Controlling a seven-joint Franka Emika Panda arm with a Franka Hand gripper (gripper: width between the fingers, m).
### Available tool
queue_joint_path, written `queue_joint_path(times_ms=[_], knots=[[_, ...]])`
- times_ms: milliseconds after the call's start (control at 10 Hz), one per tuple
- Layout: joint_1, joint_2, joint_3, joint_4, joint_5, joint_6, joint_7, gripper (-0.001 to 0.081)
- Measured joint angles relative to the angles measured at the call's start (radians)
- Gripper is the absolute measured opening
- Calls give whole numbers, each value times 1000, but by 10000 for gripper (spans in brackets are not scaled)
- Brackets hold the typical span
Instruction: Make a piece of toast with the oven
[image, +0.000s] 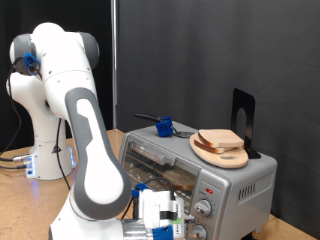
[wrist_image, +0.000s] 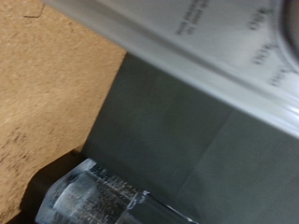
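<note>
Down low, at the front of the oven (image: 200, 165): the claw (image: 163, 215), just before the corner with the two round knobs (image: 203, 208). Cannot tell whether wide or narrow; fingers hidden behind the white hand in the exterior view, and only one blurred fingertip (wrist_image: 93, 198) visible in the wrist view. Nothing seen held between them.

Very close to the claw in the wrist view: the silver panel (wrist_image: 201, 47) with printed dial marks, then a dark grey surface (wrist_image: 168, 140), then a brown wooden table (wrist_image: 51, 84) beside it.

Up from the claw: the glass door (image: 160, 165), not possible to say surely if shut or partly open. Above it, the flat top of the oven.

Farther up and toward the exterior view's right of the claw: a round wooden plate (image: 204, 153) resting on the oven top, and on it two stacked slices of bread (image: 222, 140), well apart from the claw, not yet inside the oven. Probably light, soft, easy to crush or tear; best taken gently at two opposite crust edges, with little force.

Also on the top, nearer the middle: a small blue object (image: 163, 126) with a dark handle. Behind the plate, a black stand (image: 243, 118).
</note>
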Motion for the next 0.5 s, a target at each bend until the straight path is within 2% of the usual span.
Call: queue_joint_path(times_ms=[100, 200, 500], knots=[[-18, -15, -7, -9, -24, -54, 58, 715], [-36, -32, -16, -17, -54, -105, 106, 788], [-72, -92, -55, -51, -135, -199, 187, 800]])
